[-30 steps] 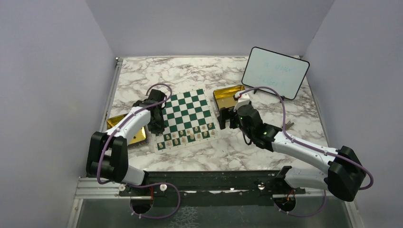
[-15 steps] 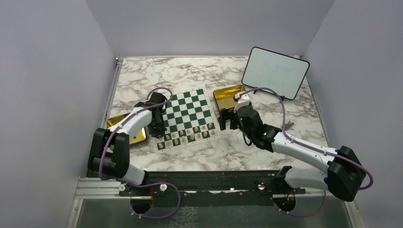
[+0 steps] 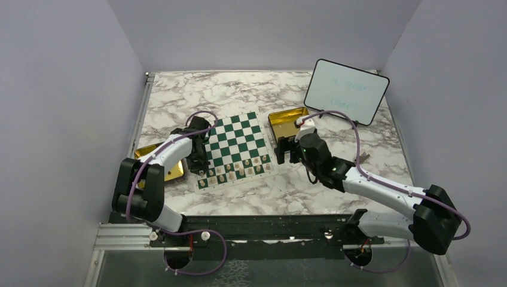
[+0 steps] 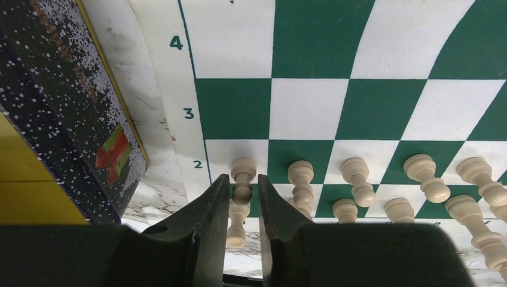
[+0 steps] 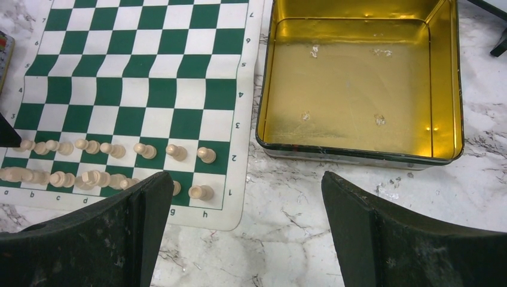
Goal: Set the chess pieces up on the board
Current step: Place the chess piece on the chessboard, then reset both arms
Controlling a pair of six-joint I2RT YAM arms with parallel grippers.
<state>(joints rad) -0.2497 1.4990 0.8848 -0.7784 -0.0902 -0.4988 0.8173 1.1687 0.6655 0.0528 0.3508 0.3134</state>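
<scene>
The green-and-white board [image 3: 236,139] lies mid-table, with cream chess pieces [image 3: 233,170] standing in its two nearest rows. In the left wrist view my left gripper [image 4: 242,179] straddles a pawn [image 4: 243,170] standing on the corner square of row 2. The jaws are barely open, with a thin gap on each side of the pawn's head. Another piece [image 4: 237,230] stands just behind it in row 1, and more pawns [image 4: 301,174] line up to the right. My right gripper [image 5: 245,179] hangs wide open and empty over the marble by the board's [image 5: 137,89] right corner.
An empty gold tin [image 5: 359,156] sits right of the board, close ahead of the right gripper [image 3: 286,149]. A second tin with a dark snow-patterned wall [image 4: 72,101] lies against the board's left edge beside the left gripper [image 3: 200,167]. A whiteboard [image 3: 345,91] stands at the back right.
The left gripper has slid a little toward the near edge along the board's left side. Its jaws have eased slightly apart. The right arm has barely moved.
</scene>
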